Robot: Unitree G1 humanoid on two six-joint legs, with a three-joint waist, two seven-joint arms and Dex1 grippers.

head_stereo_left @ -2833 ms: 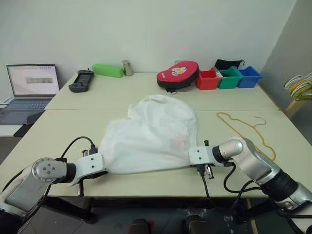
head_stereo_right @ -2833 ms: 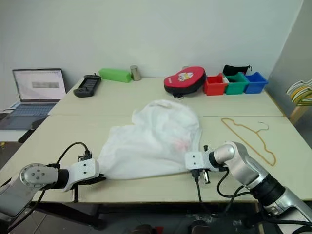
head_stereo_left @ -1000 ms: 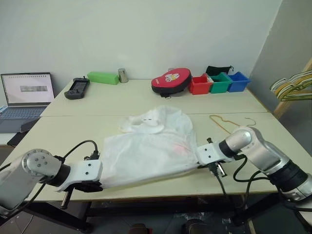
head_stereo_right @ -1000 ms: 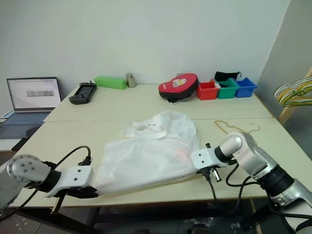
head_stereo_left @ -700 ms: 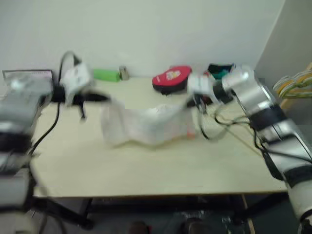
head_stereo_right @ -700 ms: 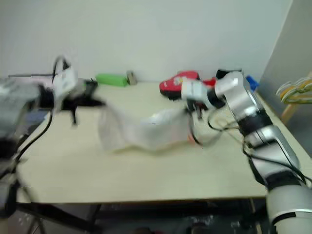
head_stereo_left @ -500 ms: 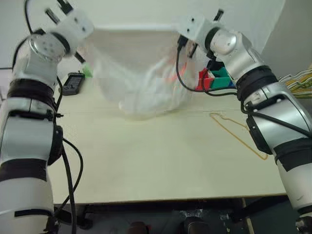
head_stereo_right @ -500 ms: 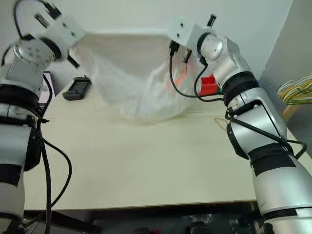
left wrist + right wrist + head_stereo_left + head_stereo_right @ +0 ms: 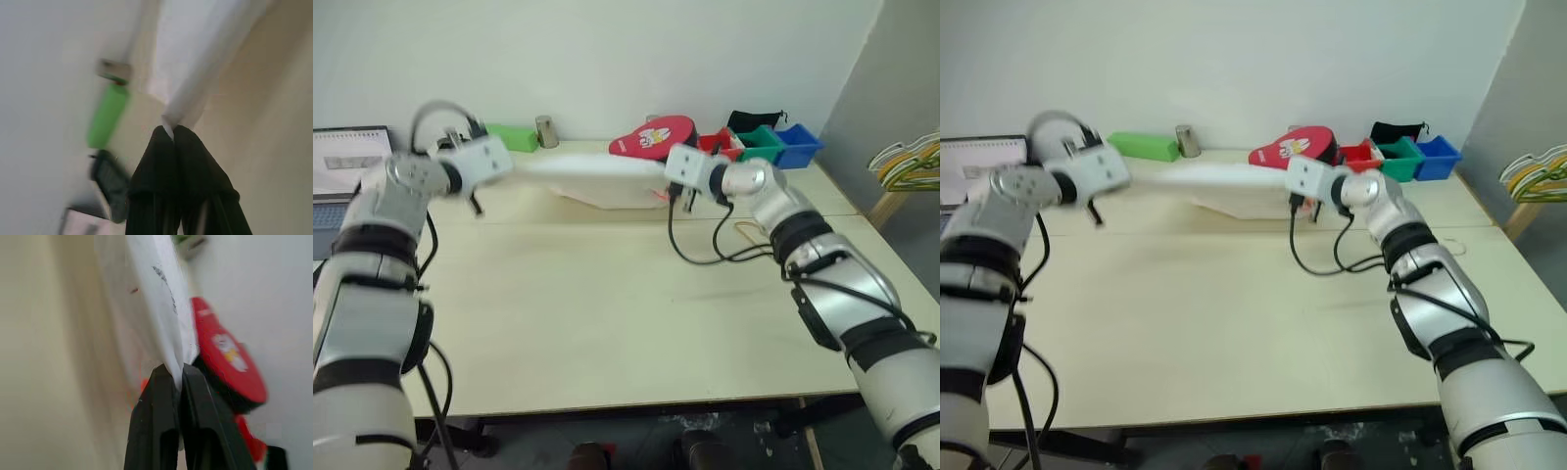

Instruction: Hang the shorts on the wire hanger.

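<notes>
1. vs half a second ago: both arms have dropped from higher up to some way above the table (image 9: 607, 323). The shorts (image 9: 597, 179), then hanging as a deep billowing sag, are now pulled out into a low flat band.
2. vs a few seconds ago: the shorts were spread at the near edge of the table; now they're at the far side, in front of the red case (image 9: 654, 134).
3. left gripper (image 9: 172, 131): fingers pinched together on one end of the shorts' edge, thin fabric caught right at the tips.
4. right gripper (image 9: 176, 371): jaws clamped the same way on the other end, a white fold running up out of the tips.
5. Shorts: white, thin, soft, faintly see-through; the stretched top edge reads as a near-straight line between the two grippers, with the rest bunched under it towards the right one.
6. wire hanger (image 9: 747, 233): thin yellow-gold wire, flat on the table near the right edge, mostly hidden behind the right forearm and its black cable. Well apart from the shorts.
7. Room: the whole near half of the table is bare. The far edge is crowded: green block (image 9: 514, 137), small metal cylinder (image 9: 544, 131), red case, red/green/blue bins (image 9: 766, 145). Laptop (image 9: 347, 164) off the left side, bunched hangers (image 9: 906, 164) off the right.
</notes>
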